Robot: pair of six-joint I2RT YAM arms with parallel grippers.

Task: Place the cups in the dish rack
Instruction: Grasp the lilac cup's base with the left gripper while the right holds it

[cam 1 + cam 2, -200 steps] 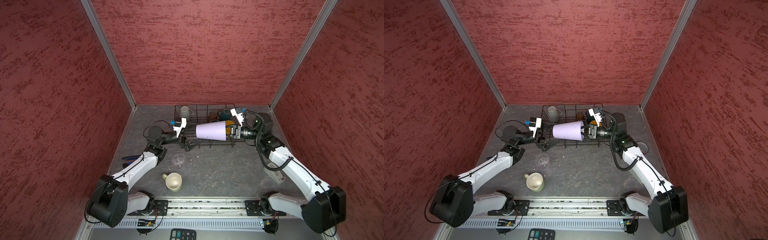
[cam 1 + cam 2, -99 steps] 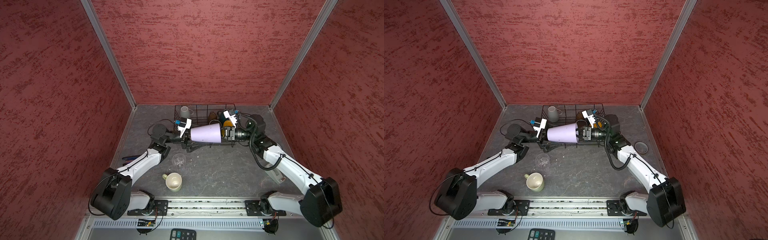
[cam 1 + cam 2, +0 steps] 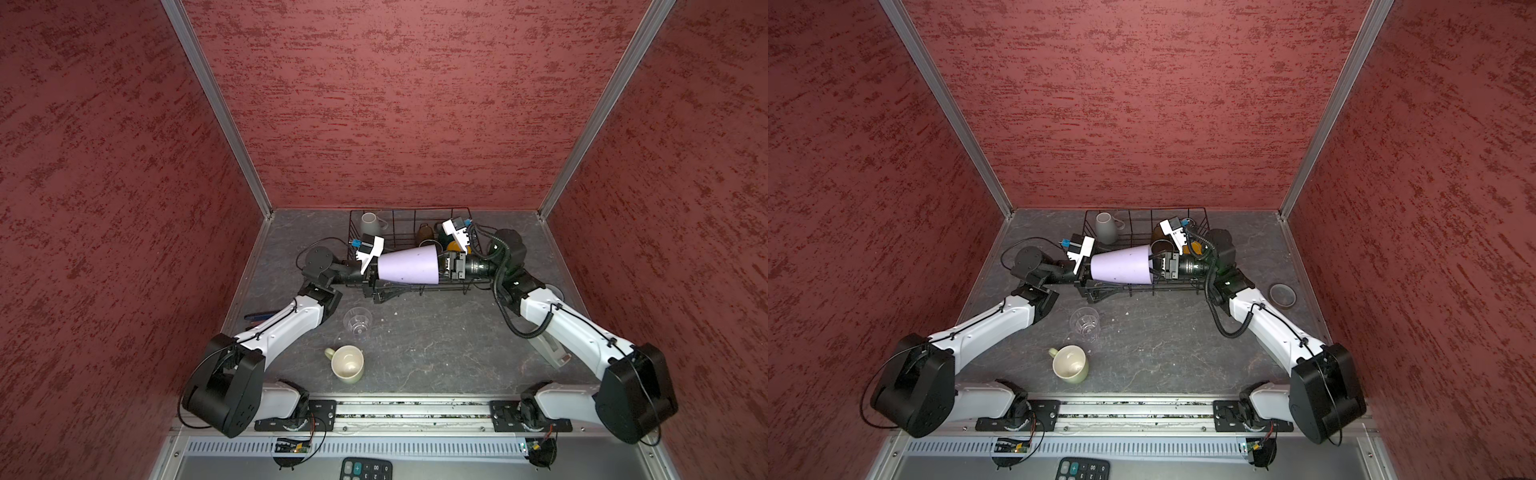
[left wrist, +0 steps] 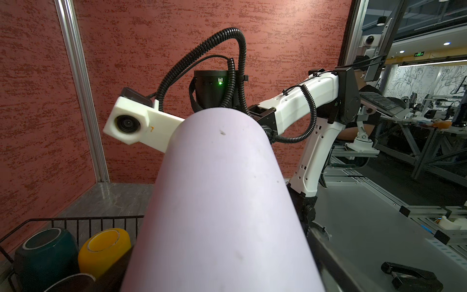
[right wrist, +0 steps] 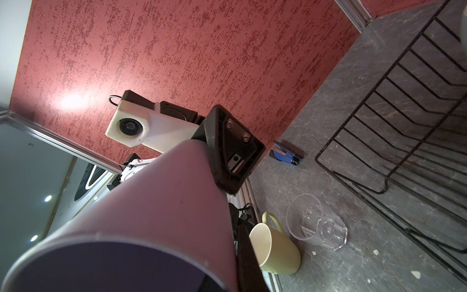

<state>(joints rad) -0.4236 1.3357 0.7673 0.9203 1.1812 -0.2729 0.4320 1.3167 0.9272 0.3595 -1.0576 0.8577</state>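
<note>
Top views first. I've got the lilac tumbler (image 3: pixel 409 266) lying sideways in the air over the front edge of the dish rack (image 3: pixel 409 210), so it isn't loaded yet. My right gripper (image 3: pixel 445 266) is pinched tight on its wide rim. My left gripper (image 3: pixel 376 276) has its fingers spread around the narrow base, and I honestly can't tell if they're squeezing or just straddling it. In the rack I see a grey mug (image 3: pixel 370 224) and a brown mug (image 3: pixel 424 237), and more is tucked behind my right wrist camera. Out on the table sit the clear glass (image 3: pixel 357 324) and the pale-green mug (image 3: pixel 347 365). I'd guess about halfway, with three left to go.

Left wrist view: the tumbler hogs everything, but my fingers show on both sides. The teal mug (image 4: pixel 45 255) and yellow mug (image 4: pixel 103 250) peek out inside the rack. There's a dark rim cut off at the edge, no idea which mug.

Right wrist view: the tumbler's mouth blocks most of it, and only one left finger (image 5: pixel 227 151) shows against the base. I can't spot a black mug anywhere.
</note>
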